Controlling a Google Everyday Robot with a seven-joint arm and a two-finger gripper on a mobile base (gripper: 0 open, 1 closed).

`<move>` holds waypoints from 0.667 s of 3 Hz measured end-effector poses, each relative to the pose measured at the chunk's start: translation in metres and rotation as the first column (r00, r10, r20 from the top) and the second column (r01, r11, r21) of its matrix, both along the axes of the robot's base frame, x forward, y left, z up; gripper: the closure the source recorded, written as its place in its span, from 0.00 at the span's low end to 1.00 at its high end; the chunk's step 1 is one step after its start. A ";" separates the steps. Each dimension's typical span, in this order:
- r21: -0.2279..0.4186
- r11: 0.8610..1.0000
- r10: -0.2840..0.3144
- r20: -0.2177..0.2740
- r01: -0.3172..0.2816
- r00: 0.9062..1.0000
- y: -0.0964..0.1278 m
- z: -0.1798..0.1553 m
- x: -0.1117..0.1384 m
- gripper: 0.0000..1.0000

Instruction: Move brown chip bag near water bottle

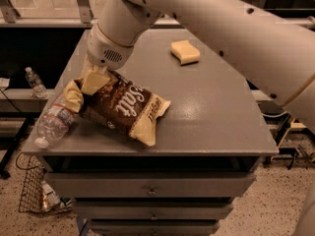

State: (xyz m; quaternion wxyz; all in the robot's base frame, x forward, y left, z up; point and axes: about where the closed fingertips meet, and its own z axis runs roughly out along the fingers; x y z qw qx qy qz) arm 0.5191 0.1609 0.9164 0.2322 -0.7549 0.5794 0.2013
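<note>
The brown chip bag lies on the grey table near its front left corner, with its upper left end raised. The water bottle lies on its side at the table's left edge, cap toward the front, touching the bag's cream end. My gripper hangs from the white arm over the bag's upper left end, right next to the bottle. It is shut on that end of the bag.
A yellow sponge lies at the back of the table. A small clear bottle stands on a low shelf to the left. A wire basket sits on the floor at the lower left. Drawers run below the table top.
</note>
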 end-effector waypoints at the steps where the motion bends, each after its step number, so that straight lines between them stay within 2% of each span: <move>1: -0.001 1.000 0.002 0.001 -0.002 1.000 0.001 0.000 -0.001 0.82; 2: -0.001 1.000 0.006 0.002 -0.006 1.000 0.003 0.000 -0.003 0.51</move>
